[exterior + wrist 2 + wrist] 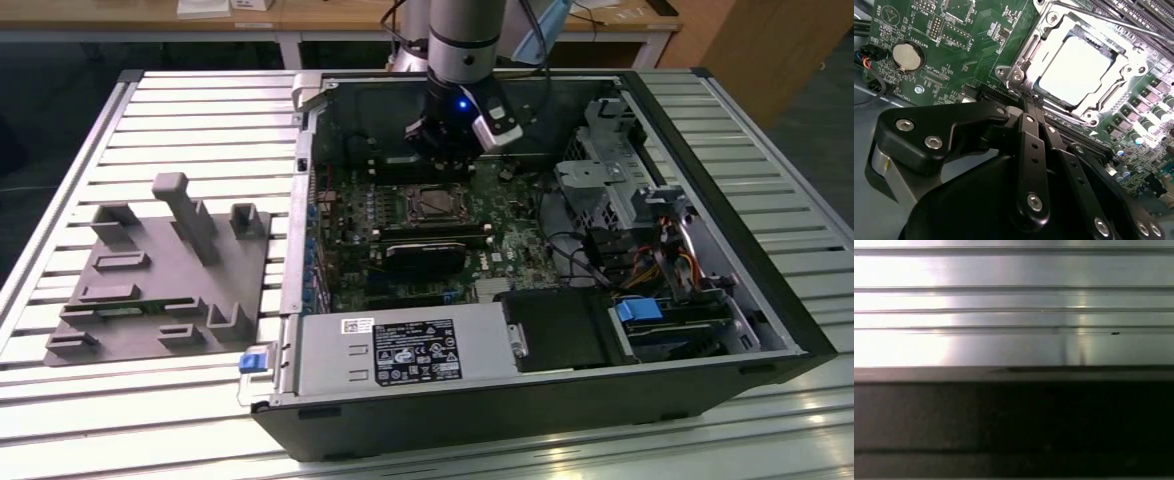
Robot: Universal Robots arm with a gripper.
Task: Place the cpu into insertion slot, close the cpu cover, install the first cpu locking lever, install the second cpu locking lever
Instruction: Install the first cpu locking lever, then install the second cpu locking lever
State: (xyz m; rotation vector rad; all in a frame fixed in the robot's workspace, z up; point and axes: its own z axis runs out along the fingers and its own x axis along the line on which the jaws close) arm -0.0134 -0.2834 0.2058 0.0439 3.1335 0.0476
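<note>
Cpu (1074, 70) sits under the cpu cover (1030, 47), and the clenched end effector (1030, 102) beside it should press gently.

Open black computer case (747, 300) lying on a slatted metal table (200, 110). Grey plastic fixture (167, 275) sits on the slats towards the exterior view's left. Inside: green motherboard (964, 45) with a coin battery (906, 56), plus the power supply (400, 352).
</note>
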